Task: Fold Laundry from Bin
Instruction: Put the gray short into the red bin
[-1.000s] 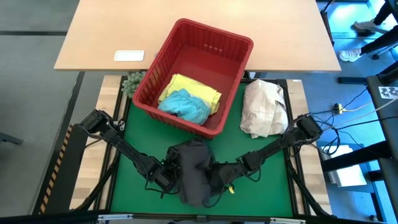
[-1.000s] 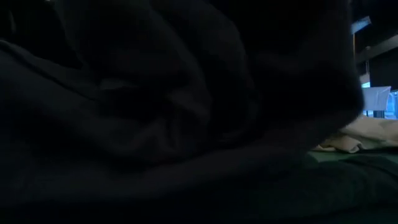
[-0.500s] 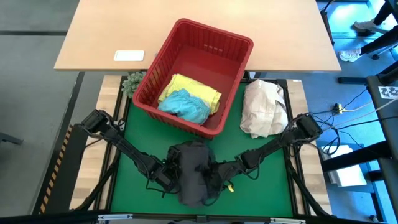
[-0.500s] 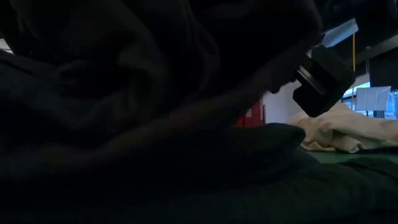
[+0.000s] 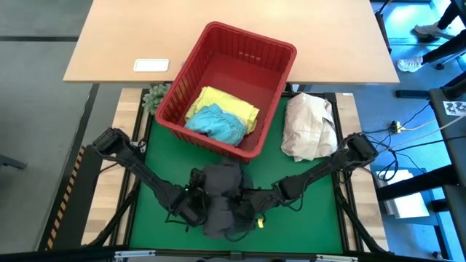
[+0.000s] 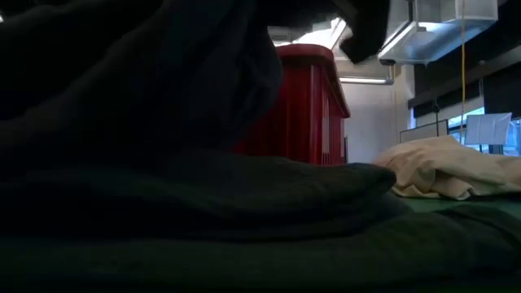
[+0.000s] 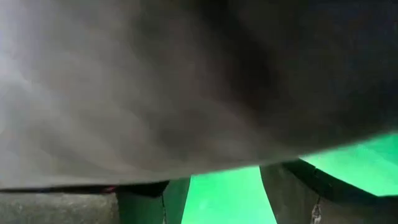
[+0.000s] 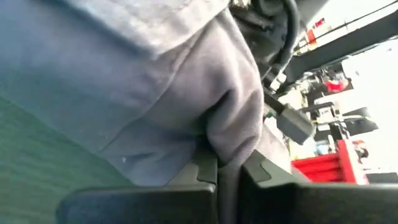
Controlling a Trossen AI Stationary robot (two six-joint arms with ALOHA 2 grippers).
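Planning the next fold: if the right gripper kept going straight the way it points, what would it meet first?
Probably the left gripper. The right gripper, shut on the dark garment, points across the green mat toward the left arm through the bunched cloth; depth there is unclear.

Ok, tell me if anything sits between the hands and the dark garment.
Nothing visible does. The right hand is already shut on a fold of the dark garment, and the left hand is against its other side on the green mat.
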